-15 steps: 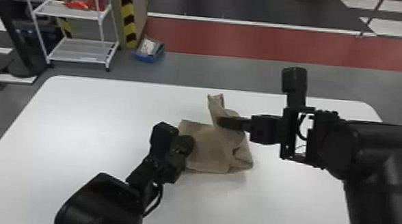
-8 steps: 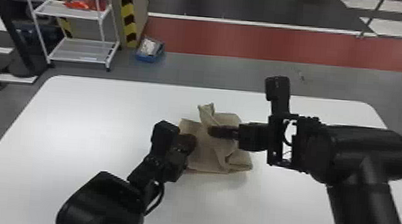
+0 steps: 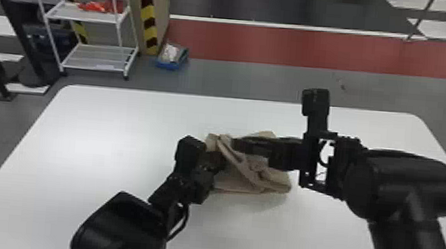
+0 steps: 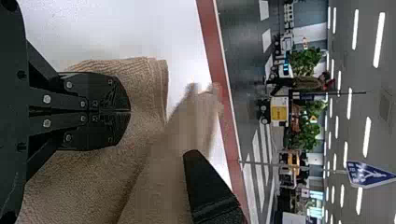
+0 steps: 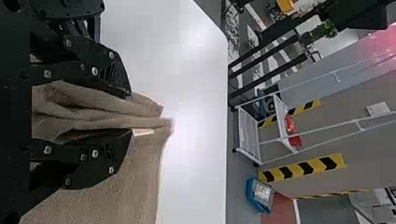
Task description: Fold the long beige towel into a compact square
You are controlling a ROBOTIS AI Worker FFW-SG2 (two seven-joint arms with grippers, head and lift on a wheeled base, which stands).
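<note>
Since the preceding frame, the raised flap of the long, soft beige towel [image 3: 274,183] is sinking leftward, the black two-fingered right end effector [image 5: 130,114] releasing it with cloth loose between its opening fingers. The towel is lying bunched mid-way along the white rectangular bench [image 3: 118,144]. The black left end effector [image 4: 130,112], clenched, is resting against its left part; the flap is leaning toward that nearer hand, so the next lay-down is probably calling for clearance between the two
</note>
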